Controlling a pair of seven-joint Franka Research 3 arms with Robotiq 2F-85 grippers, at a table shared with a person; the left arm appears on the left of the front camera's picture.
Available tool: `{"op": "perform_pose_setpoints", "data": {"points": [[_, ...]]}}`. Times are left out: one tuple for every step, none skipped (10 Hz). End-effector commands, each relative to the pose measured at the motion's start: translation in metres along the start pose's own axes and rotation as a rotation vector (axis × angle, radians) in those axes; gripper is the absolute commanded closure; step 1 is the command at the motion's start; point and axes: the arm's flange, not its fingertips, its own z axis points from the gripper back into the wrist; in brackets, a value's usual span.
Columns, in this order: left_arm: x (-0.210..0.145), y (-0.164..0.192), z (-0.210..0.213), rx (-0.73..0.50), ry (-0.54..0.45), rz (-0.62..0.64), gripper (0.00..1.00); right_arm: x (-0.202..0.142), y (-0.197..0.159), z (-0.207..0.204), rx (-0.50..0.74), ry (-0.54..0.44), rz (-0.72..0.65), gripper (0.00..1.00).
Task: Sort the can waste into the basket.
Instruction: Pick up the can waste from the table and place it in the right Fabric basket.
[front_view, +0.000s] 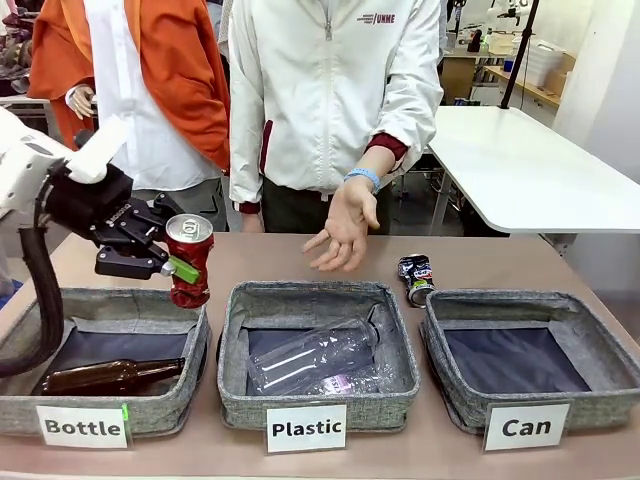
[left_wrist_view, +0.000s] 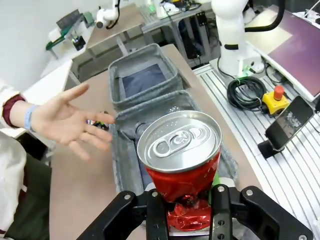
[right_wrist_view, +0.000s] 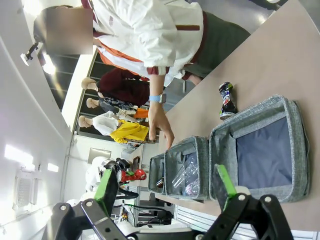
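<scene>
While my left tool (left_wrist_view: 189, 212) pinches the crumpled lower part of the red can (left_wrist_view: 179, 142), I hold it upright above the right rim of the "Bottle" basket (front_view: 100, 297). That is well apart from the "Can" basket (front_view: 520, 297) at the other end of the bench (front_view: 300, 258).

I judge the can light, thin-walled and probably empty. Its dented metal will give under more squeeze and its smooth paint may slip, so this low grip across the body seems right.

My right tool (right_wrist_view: 165, 185) stands wide with nothing between its pads, and the "Can" basket lies beyond it.

The crushed blue-black can (front_view: 416, 279) lies on the bench just behind that basket's left rear corner. Flattened, it should be stiffer, and I would take it across its narrow sides.

A person's open hand (front_view: 343, 225) hangs behind the "Plastic" basket (front_view: 300, 292).

My wrist view cuts off the red can's base. From the front I cannot tell whether the base touches the rim below, or whether any liquid remains inside.
</scene>
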Motion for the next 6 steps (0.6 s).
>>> {"op": "perform_pose_setpoints", "data": {"points": [[-0.006,-0.003,0.003,0.027,0.004,0.034,0.73,0.002,0.001,-0.001,0.028,-0.016,0.024,0.00],[-0.003,-0.003,0.001,0.041,0.012,0.064,0.73,0.002,0.001,-0.001,0.028,-0.016,0.024,0.00],[0.002,-0.005,-0.005,0.059,0.018,0.103,0.73,0.002,0.001,-0.001,0.028,-0.016,0.024,0.00],[0.012,-0.009,-0.018,0.091,0.031,0.111,0.73,0.002,0.001,-0.001,0.028,-0.016,0.024,0.00],[0.025,-0.008,-0.036,0.103,0.047,0.085,0.73,0.002,0.001,-0.001,0.028,-0.016,0.024,0.00],[0.040,0.005,-0.057,0.085,0.059,0.050,0.73,0.002,0.001,-0.001,0.028,-0.016,0.024,0.00]]}}
